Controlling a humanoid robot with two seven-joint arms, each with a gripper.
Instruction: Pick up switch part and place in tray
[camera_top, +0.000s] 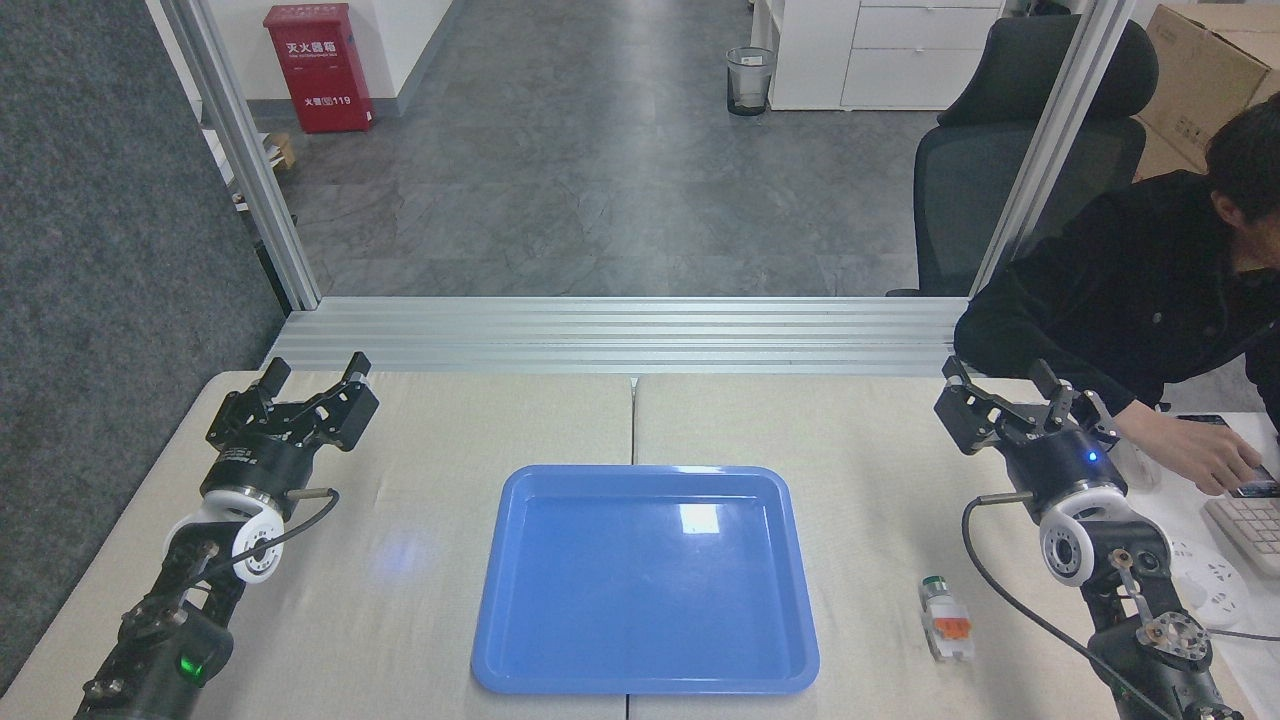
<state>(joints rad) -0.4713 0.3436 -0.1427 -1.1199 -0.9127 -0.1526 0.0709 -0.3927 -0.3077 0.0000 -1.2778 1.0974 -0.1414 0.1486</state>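
The switch part (946, 620), a white block with an orange middle and a green cap, lies on the table to the right of the blue tray (510, 640). The tray holds nothing. My right gripper (1000, 385) stands open well behind the switch part, near the table's far right. At the far left my left gripper (315, 375) is also open, with nothing between its fingers, far from both the tray and the part.
A person in a black jacket (1120, 290) leans in at the right, one hand (1205, 458) on a phone beside a keyboard (1250, 525), close to my right arm. A white power strip (1215, 580) lies there. A black office chair (1010, 160) stands behind the table.
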